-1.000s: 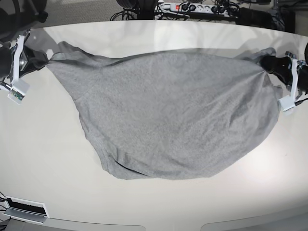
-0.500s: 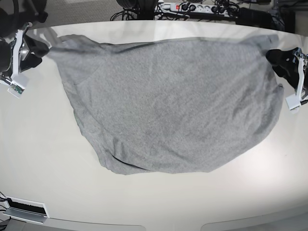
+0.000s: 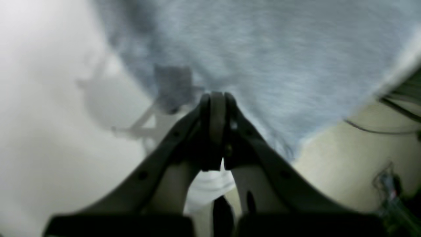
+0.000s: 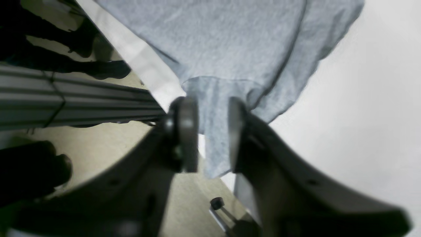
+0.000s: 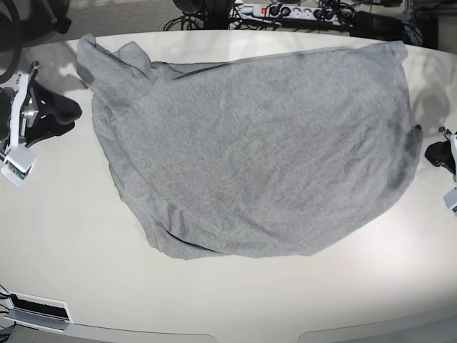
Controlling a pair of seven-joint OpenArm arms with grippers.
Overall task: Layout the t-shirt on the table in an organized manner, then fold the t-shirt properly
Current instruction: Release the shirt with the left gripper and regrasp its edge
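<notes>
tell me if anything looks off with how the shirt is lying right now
The t-shirt is not laid out square: it lies as a lopsided blob on the table. Its far-left corner is bunched and folded over itself, and the near hem is rumpled. Both claws are off it.

We see the left gripper (image 5: pixel 437 152) only partly in the base view — the right edge cuts off its arm. The left wrist view is smeared throughout, so the t-shirt (image 3: pixel 263 59) there is a soft grey blur with no weave or seam to read. In the right wrist view, the right gripper (image 4: pixel 212 131) hides part of the cloth — we cannot tell whether its fingers (image 4: pixel 187 131) touch it.
</notes>
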